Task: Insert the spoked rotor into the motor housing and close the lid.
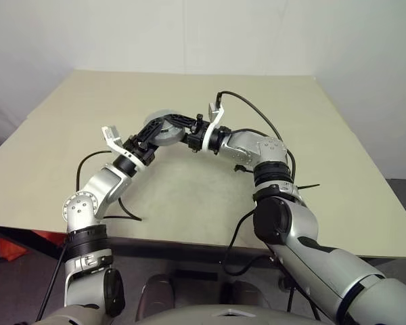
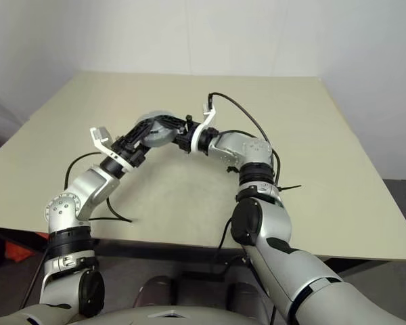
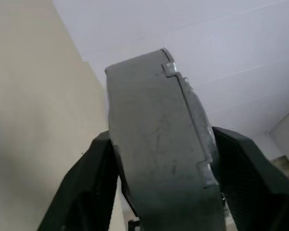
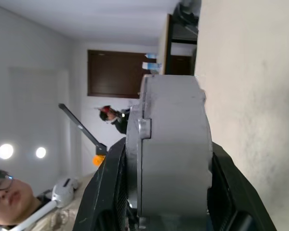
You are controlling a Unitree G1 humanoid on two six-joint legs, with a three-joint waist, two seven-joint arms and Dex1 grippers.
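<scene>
Left eye view: the motor housing [image 1: 164, 126] is held up off the beige surface [image 1: 338, 169], over its middle stretch, between both arms. Left end effector [image 1: 151, 133] comes at the housing from the robot's left, right end effector [image 1: 178, 124] from the robot's right. Black fingers of each lie at the disc's rim. Grey round face of the housing shows above the fingers. No other loose part seen on the surface around the housing.

Right eye view: same arrangement. Housing [image 2: 155, 126] sits between the two end effectors, clear of the surface, with the back edge of the surface well beyond it. Black cables trail from both wrists down toward the near edge of the surface.

Left wrist view: housing [image 3: 159, 144] seen edge-on, a thick grey metal disc with small lugs along one seam. One left finger [image 3: 82, 192] is at one flat side, the other finger the opposite side; the left end effector is not clamped on the housing.

Right wrist view: housing [image 4: 171, 154] again edge-on, a seam and a small lug on its rim. Right fingers [image 4: 108, 192] bear on both flat sides; right end effector clamped on it. A person [image 4: 5, 195] with glasses is behind the housing, in the room.
</scene>
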